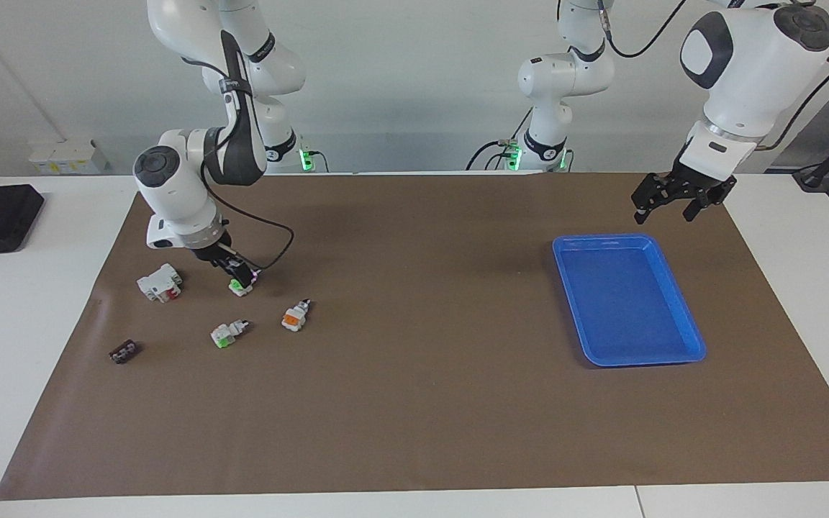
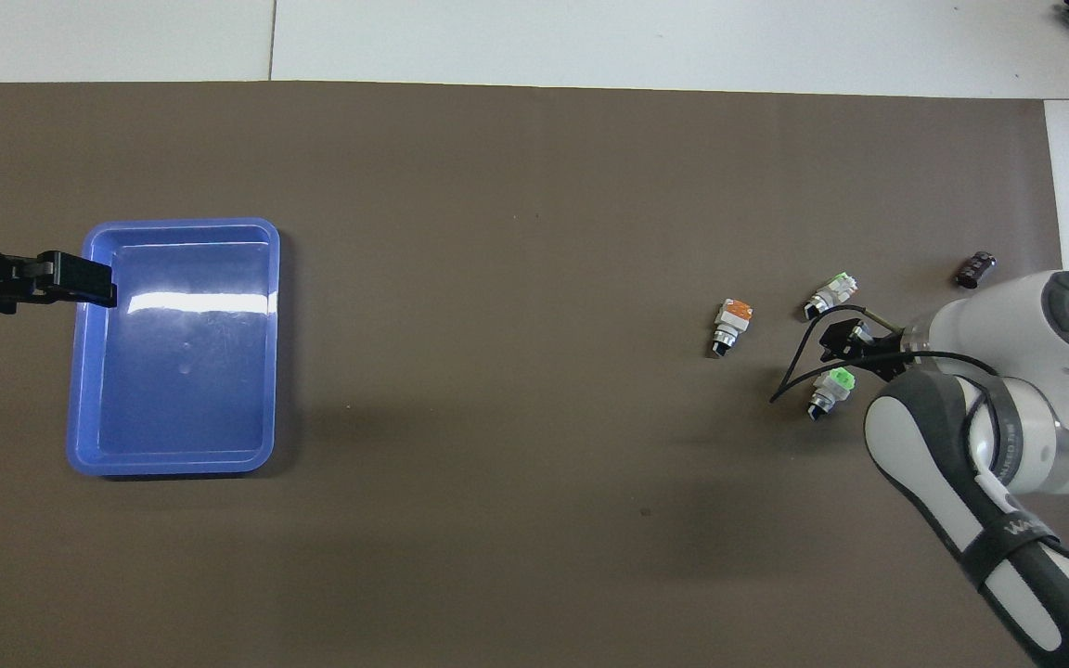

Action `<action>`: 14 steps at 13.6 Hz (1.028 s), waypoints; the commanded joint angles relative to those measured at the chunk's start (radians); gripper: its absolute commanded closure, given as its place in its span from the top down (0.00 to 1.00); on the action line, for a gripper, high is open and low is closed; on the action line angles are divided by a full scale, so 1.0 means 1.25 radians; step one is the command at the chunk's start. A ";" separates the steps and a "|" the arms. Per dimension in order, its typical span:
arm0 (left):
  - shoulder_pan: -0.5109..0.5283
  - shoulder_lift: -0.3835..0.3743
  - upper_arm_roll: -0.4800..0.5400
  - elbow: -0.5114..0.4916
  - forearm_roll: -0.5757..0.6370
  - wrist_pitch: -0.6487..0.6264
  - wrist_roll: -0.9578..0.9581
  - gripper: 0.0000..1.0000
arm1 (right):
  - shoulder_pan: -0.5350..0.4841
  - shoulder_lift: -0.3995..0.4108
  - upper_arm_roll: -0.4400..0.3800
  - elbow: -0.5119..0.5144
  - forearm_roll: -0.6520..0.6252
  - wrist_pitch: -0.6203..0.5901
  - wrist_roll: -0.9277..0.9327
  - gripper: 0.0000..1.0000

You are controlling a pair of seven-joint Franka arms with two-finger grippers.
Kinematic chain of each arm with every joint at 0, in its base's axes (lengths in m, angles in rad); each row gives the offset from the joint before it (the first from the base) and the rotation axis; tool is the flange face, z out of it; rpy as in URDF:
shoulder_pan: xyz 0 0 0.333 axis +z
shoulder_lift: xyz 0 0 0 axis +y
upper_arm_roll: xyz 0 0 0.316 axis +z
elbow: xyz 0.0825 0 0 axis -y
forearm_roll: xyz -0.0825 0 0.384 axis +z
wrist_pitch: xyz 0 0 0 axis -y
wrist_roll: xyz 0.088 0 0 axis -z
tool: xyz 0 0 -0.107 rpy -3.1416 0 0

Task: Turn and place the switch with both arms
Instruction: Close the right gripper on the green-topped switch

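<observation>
Clock hours are read in the overhead view, with twelve pointing away from the robots. A mat (image 2: 497,232) covers most of the worktop (image 1: 33,302). The tray (image 1: 694,345) lies on it toward the left arm's end, with the left tool (image 1: 677,200) over the tray's left edge. Well apart at three o'clock lies a cluster. The right tool (image 1: 239,276) is down at the near switch (image 2: 831,388). From that switch, the far switch (image 2: 831,295) lies at twelve, the third switch (image 2: 732,325) at ten and the block (image 1: 160,282) at three. The small strip (image 2: 975,269) lies at twelve o'clock from the block.
</observation>
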 commanded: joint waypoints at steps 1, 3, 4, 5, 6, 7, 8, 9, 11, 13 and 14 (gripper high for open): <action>0.008 -0.018 -0.004 -0.016 0.012 -0.002 -0.007 1.00 | -0.018 0.018 0.005 -0.012 0.054 0.039 0.006 1.00; 0.008 -0.018 -0.004 -0.016 0.012 -0.002 -0.007 1.00 | -0.018 0.031 0.005 -0.014 0.071 0.043 0.005 1.00; 0.008 -0.018 -0.004 -0.016 0.012 -0.002 -0.007 1.00 | -0.018 0.030 0.005 -0.026 0.076 0.043 0.003 1.00; 0.008 -0.018 -0.004 -0.016 0.012 -0.002 -0.007 1.00 | -0.018 0.029 0.005 -0.030 0.076 0.043 0.003 1.00; 0.008 -0.018 -0.004 -0.016 0.012 -0.002 -0.007 1.00 | -0.018 0.028 0.006 -0.031 0.080 0.043 0.003 1.00; 0.008 -0.018 -0.004 -0.016 0.012 -0.002 -0.007 1.00 | -0.017 0.025 0.005 -0.040 0.084 0.044 0.002 0.99; 0.008 -0.018 -0.004 -0.016 0.011 -0.002 -0.007 1.00 | -0.017 0.024 0.005 -0.045 0.085 0.045 -0.002 0.96; 0.008 -0.018 -0.004 -0.016 0.012 -0.002 -0.007 1.00 | -0.018 0.024 0.005 -0.045 0.086 0.044 -0.002 0.92; 0.008 -0.018 -0.004 -0.016 0.012 -0.002 -0.007 1.00 | -0.017 0.026 0.005 -0.047 0.086 0.044 -0.002 0.73; 0.008 -0.018 -0.004 -0.016 0.012 -0.002 -0.007 1.00 | -0.018 0.030 0.005 -0.045 0.086 0.044 -0.006 0.00; 0.008 -0.018 -0.004 -0.016 0.012 -0.002 -0.007 1.00 | -0.018 0.034 0.005 -0.038 0.086 0.041 0.003 0.00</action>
